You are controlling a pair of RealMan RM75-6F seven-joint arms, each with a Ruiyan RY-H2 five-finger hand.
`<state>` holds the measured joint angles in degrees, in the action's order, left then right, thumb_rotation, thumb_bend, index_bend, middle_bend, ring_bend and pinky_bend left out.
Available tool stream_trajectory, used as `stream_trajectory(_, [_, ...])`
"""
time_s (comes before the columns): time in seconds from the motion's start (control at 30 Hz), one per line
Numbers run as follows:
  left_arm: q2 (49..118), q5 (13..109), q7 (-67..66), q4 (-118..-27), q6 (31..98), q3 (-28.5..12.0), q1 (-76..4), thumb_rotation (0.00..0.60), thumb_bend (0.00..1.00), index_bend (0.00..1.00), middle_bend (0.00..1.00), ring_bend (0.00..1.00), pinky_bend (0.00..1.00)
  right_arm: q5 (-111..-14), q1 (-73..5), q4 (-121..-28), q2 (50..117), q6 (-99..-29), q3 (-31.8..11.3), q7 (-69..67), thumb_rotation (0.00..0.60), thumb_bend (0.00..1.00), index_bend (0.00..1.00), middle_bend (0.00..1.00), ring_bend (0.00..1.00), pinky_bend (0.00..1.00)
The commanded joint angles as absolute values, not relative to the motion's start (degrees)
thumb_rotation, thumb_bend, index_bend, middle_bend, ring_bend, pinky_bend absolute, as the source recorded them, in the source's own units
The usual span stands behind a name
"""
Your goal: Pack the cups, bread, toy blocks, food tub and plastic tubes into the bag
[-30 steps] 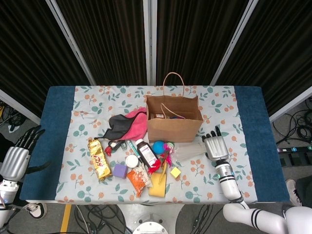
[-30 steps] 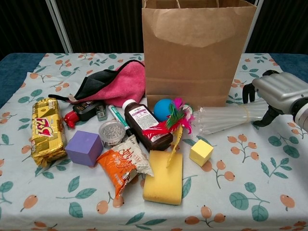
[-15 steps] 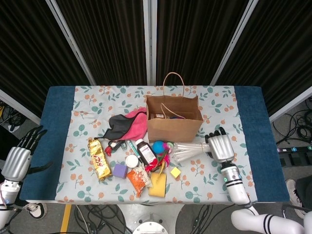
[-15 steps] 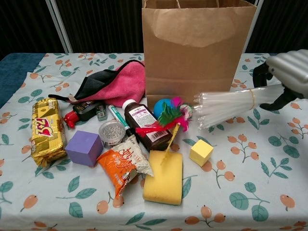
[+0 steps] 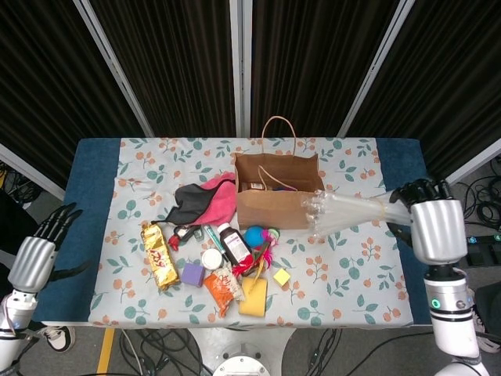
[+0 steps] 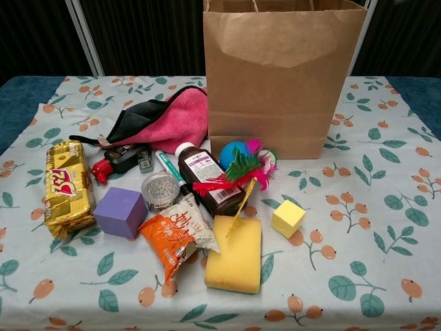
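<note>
A: Status of the tubes (image 5: 348,210)?
B: The right hand (image 5: 435,225) gripped them in the air beside the bag (image 5: 278,192); the left hand (image 5: 35,258) idled, fingers spread. Blocks (image 6: 121,211) remained unpacked on the table (image 6: 386,227).

Right hand (image 5: 435,227) raised, fingers clenched; left hand (image 5: 35,258) low, fingers spread.

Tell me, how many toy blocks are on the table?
2. The purple block sits near the front left, beside the gold packet. The small yellow block sits right of the yellow sponge. More could be hidden inside the bag.
</note>
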<state>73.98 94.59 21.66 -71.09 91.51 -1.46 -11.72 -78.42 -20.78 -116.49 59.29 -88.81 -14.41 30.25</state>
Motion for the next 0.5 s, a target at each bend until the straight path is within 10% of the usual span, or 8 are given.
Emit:
stream_trajectory(0.03, [73.88,94.77,21.90,-71.38,91.46,-1.51,-11.95,0.600,0.03,0.13,0.16,0.08,0.20,-75.76,-21.70,-118.37,55.74,-90.20,-20.07,30.94,0.600,0.18,0.58,0.50,0.35,0.22])
stream_trajectory(0.5, [73.21,95.26,22.09,-72.44,92.13,-1.41,-12.01,0.600,0.03,0.13,0.15,0.08,0.20,-56.68,-40.03,-107.13,66.11,-81.04,-27.23,49.70,0.600,0.20,0.58,0.50,0.35,0.22])
